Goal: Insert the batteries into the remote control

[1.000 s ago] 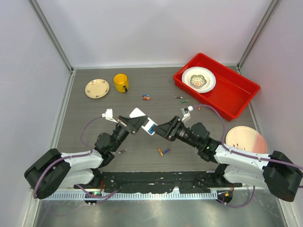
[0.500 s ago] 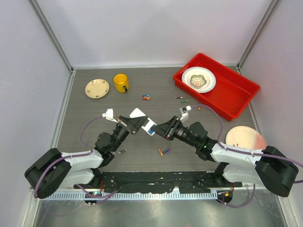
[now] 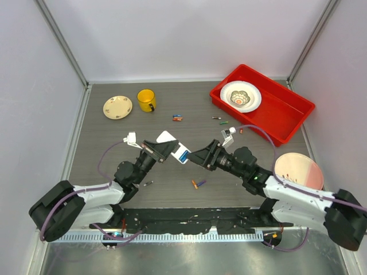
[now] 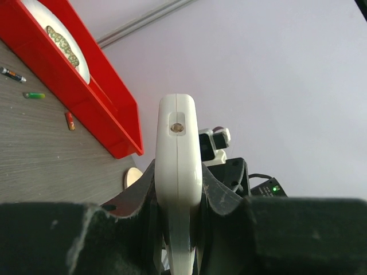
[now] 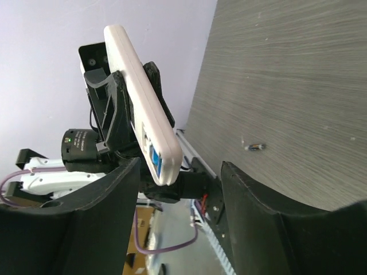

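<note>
- From above: my left gripper (image 3: 167, 150) holds the remote (image 3: 181, 153) off the table (image 3: 114, 160), blue end poking toward the middle. I reckon that is so the other arm can get at it.
- My right gripper (image 3: 196, 157) faces that blue end, just beside it, and I see no contact.
- The batteries (image 3: 198, 183) outside the remote lie loose on the table, one pair near and below the two grippers, others well apart up by the red tray (image 3: 287, 123). None is in either gripper.
- Left wrist view: I'm looking along the remote (image 4: 179, 172) edge-on, standing upright in the middle. The left gripper (image 4: 179, 192) is pinching it, with my fingers (image 4: 217, 192) pressed against its two flat faces. It looks firm, so I judge it won't twist when pushed.
- More batteries (image 4: 34, 95) lie by the red tray (image 4: 109, 123), far off behind.
- Right wrist view: the right gripper (image 5: 182, 189) has its fingers (image 5: 109, 223) spread wide, with nothing between them.
- The remote (image 5: 140, 97) slants down toward me. Its blue end hangs just beyond the fingertips, nearer the left-hand one in this view and touching neither.
- One battery (image 5: 253, 146) lies on the table past the other finger.
- Two blue batteries are loaded that I can see, and the remote's white cover looks like my next job.
</note>
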`<state>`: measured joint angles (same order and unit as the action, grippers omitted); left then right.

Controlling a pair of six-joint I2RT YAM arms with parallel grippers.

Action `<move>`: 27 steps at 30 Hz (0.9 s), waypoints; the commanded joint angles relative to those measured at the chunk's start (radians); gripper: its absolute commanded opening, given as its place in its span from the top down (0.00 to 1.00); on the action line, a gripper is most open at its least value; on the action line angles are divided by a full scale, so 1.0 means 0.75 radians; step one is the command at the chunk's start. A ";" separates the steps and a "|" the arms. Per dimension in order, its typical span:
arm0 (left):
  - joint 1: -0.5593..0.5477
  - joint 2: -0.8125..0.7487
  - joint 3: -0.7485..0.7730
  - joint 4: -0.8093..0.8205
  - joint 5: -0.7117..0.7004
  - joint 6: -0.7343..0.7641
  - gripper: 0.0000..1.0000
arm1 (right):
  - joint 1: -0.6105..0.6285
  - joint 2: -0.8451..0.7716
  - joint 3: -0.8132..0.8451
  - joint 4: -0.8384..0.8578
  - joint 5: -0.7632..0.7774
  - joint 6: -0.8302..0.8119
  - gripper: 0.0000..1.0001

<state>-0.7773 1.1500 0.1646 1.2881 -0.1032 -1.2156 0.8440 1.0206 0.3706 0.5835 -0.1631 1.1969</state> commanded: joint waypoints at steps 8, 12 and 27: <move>0.091 -0.328 0.042 -0.462 0.252 -0.032 1.00 | -0.015 -0.208 0.389 -1.324 0.542 -0.602 0.36; 0.205 -0.424 0.000 -0.713 0.476 -0.077 1.00 | -0.013 -0.079 0.377 -1.367 0.624 -0.657 0.39; 0.308 -0.529 -0.048 -0.719 0.747 -0.122 1.00 | 0.022 0.392 0.576 -1.306 0.669 -1.031 0.30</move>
<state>-0.5510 0.7704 0.1192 0.7177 0.4118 -1.3056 0.8402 1.2861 0.7673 -0.4053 0.3168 0.5014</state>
